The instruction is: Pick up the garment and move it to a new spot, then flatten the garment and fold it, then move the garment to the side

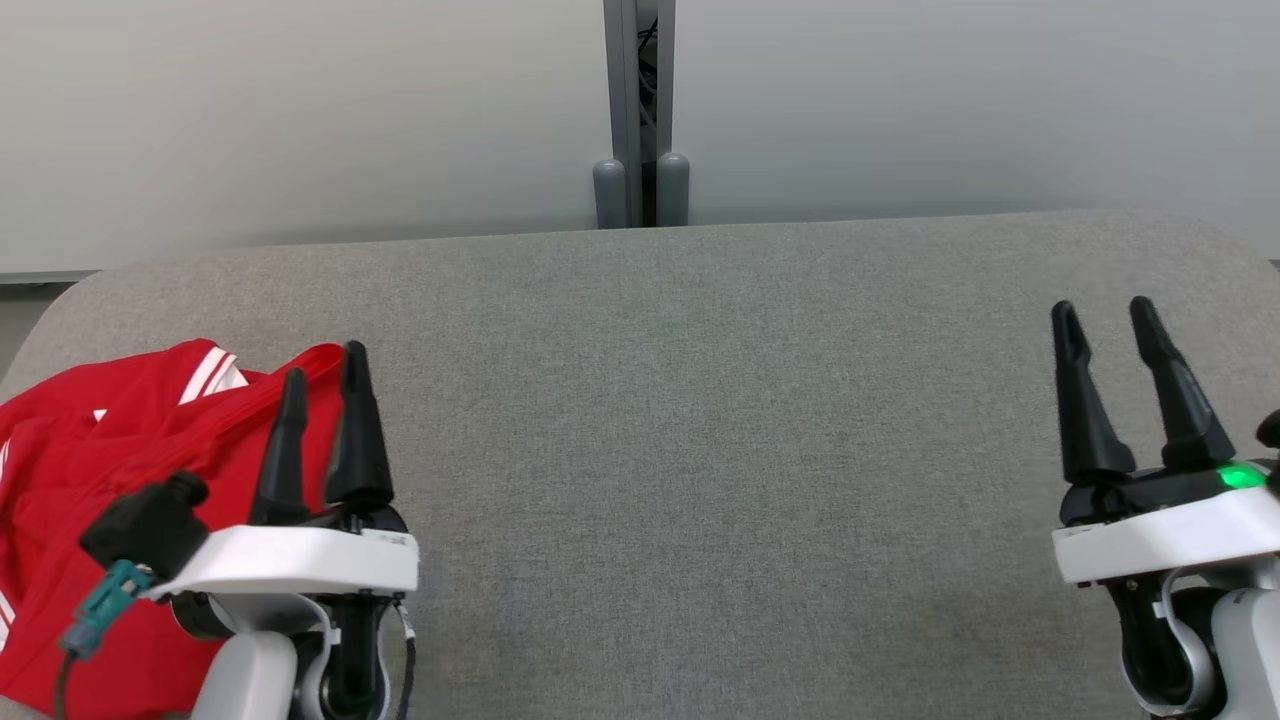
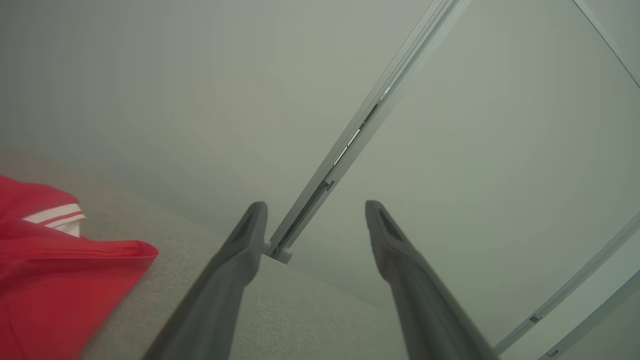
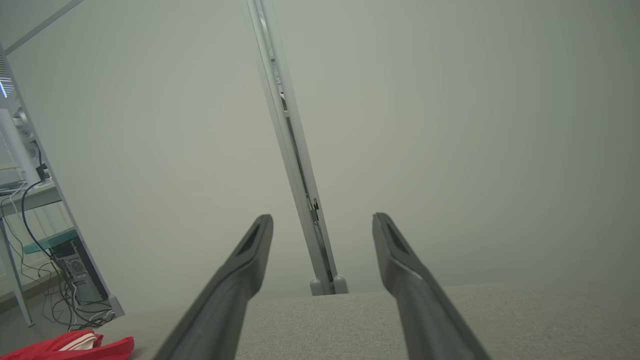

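Observation:
A crumpled red garment [image 1: 90,470] with white stripes lies at the near left corner of the grey table [image 1: 700,450]. It also shows as the red garment [image 2: 55,280] in the left wrist view and as a small red heap [image 3: 70,345] in the right wrist view. My left gripper [image 1: 322,370] hovers over the garment's right edge, open, with nothing between its fingers [image 2: 235,260]. My right gripper [image 1: 1105,315] stands open at the table's right side, far from the garment, its fingers [image 3: 250,260] empty.
Pale partition panels stand behind the table, joined by a grey post [image 1: 640,110]. To the far left, past the table, a desk with cables and a computer tower [image 3: 75,267] stands. The table's corners are rounded.

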